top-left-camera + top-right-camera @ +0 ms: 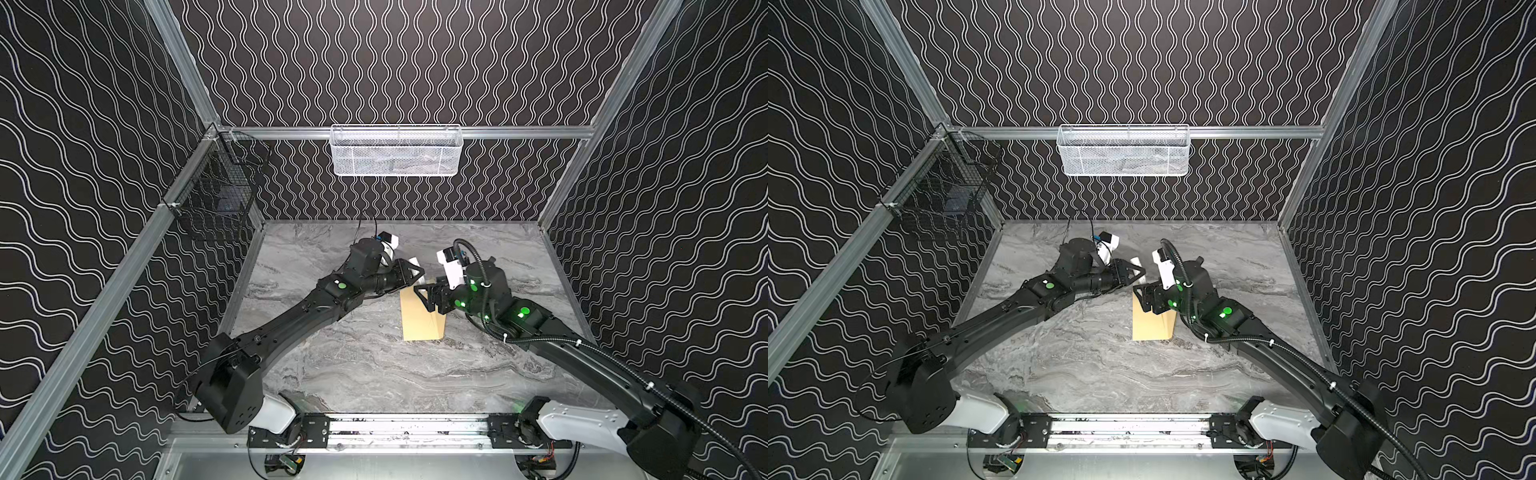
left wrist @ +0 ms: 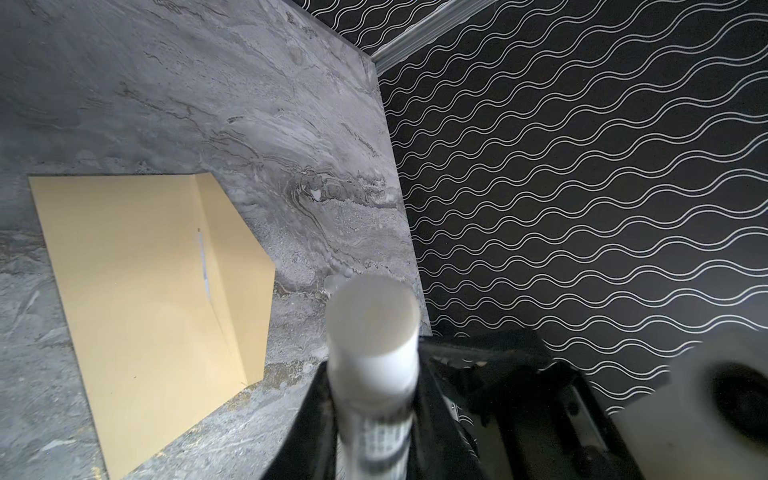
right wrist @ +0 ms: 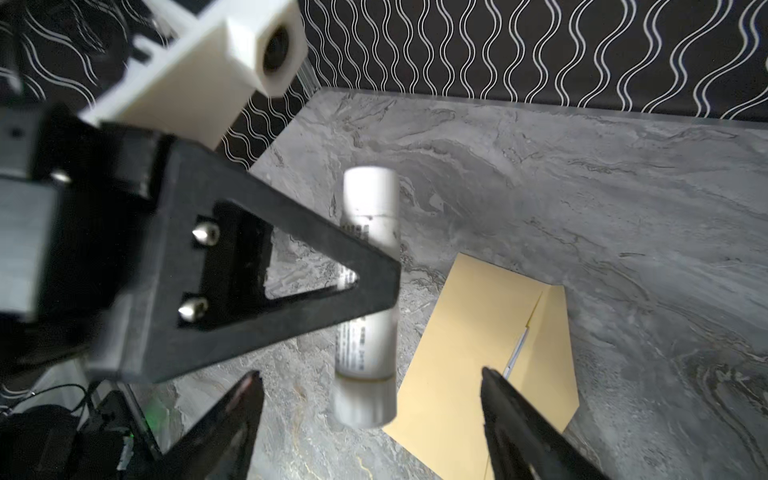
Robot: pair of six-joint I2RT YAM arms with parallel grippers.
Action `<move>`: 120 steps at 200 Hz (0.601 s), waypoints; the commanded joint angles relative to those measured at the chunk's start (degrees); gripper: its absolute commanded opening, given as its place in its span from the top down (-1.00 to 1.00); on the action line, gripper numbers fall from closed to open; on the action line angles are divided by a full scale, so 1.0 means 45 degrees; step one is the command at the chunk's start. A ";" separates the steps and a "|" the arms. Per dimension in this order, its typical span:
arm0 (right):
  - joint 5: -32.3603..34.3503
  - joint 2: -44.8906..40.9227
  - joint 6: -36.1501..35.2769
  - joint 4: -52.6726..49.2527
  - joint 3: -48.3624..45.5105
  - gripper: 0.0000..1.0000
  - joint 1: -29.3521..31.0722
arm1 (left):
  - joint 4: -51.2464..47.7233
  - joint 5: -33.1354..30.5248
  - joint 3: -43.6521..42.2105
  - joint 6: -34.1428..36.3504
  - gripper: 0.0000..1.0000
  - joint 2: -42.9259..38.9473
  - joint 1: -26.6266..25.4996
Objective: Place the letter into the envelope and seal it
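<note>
Inspector: Left side?
Assessor: Left gripper (image 1: 417, 270) pinches a small white plastic cylindrical tube (image 2: 372, 332).
Inspector: Task items?
Assessor: Long tan paper envelope (image 1: 417, 328) lies flat at the centre of the grey marble tabletop (image 1: 374, 374), flap unfolded toward 3 o'clock. White paper letter (image 3: 516, 351) sits inside, one edge showing. Light, limp, likely to slide: pin the body, take the flap's free edge. Right gripper (image 3: 368, 375) is spread, empty.

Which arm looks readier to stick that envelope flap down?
Probably left. The left gripper clamps the white tube, likely glue, near the envelope, whose flap lies open. The right gripper stands open, holding nothing.
</note>
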 commanded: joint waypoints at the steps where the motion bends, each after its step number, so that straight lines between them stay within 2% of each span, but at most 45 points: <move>1: 0.0485 0.0270 -0.0329 -0.0147 0.0120 -0.62 0.0112 | 0.0179 0.0042 0.0040 0.0266 1.00 -0.0005 0.0003; 23: 0.0512 0.0465 -0.0252 -0.0056 0.0131 -0.53 0.0106 | 0.0239 0.0047 -0.0001 0.0238 1.00 -0.0006 0.0001; 120: 0.0114 0.0693 0.0018 -0.0180 0.0091 0.17 0.0151 | 0.0302 0.0039 -0.0138 0.0262 1.00 0.0067 0.0004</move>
